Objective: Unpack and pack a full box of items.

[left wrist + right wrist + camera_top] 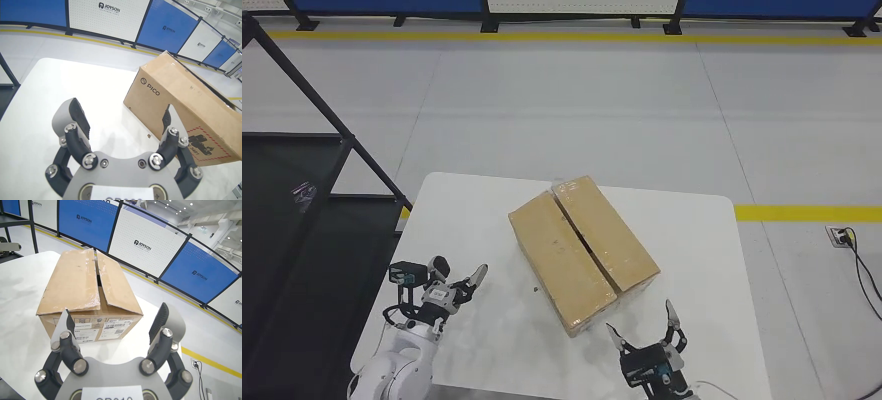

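Observation:
A brown cardboard box (582, 252) lies at an angle in the middle of the white table (472, 210), its two top flaps folded down with a narrow gap along the seam. The left wrist view faces its long printed side (181, 117); the right wrist view faces its labelled end (90, 294). My left gripper (460, 275) (122, 113) hovers open near the table's front left, apart from the box. My right gripper (644, 325) (115, 319) stands open at the front edge, just short of the box's near end. Both hold nothing.
A black metal rack (302, 200) stands off the table's left side. Blue and white panel fencing (143, 243) rings the floor behind. A yellow floor line (807, 212) and a wall socket with cable (842, 238) lie to the right.

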Robot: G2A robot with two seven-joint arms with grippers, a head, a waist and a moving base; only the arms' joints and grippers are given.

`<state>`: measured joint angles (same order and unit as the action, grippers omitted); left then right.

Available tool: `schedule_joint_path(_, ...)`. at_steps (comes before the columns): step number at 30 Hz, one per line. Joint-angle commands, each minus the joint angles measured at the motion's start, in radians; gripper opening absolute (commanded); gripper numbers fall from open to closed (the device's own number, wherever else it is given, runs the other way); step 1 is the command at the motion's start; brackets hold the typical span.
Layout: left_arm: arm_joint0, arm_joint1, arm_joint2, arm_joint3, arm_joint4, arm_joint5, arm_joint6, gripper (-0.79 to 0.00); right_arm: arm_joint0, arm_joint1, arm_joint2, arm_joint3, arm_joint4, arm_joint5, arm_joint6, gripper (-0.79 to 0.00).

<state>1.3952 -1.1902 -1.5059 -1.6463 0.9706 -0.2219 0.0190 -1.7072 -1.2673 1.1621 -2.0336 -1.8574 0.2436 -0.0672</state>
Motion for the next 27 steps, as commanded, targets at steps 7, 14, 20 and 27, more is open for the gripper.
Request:
schedule_joint_path(7, 0.006, 0.000, 0.001, -0.002, 0.002, 0.004, 0.000, 0.000, -0.001, -0.003, -0.052, 0.025, -0.034, -0.032, -0.016, 0.000)
schedule_joint_path(14, 0.013, -0.002, -0.004, 0.001, 0.003, 0.025, 0.013, 0.000, 0.037, -0.035, -0.202, 0.156, -0.082, 0.099, 0.024, 0.000)
schedule_joint_path(20, 0.005, -0.004, 0.003, 0.005, 0.015, 0.029, 0.016, 0.000, 0.108, -0.085, -0.306, 0.266, 0.007, 0.318, 0.021, 0.000)
schedule_joint_path(27, 0.005, -0.005, 0.001, 0.009, 0.022, 0.026, 0.022, 0.000, 0.215, -0.130, -0.379, 0.375, 0.054, 0.370, 0.024, 0.000)
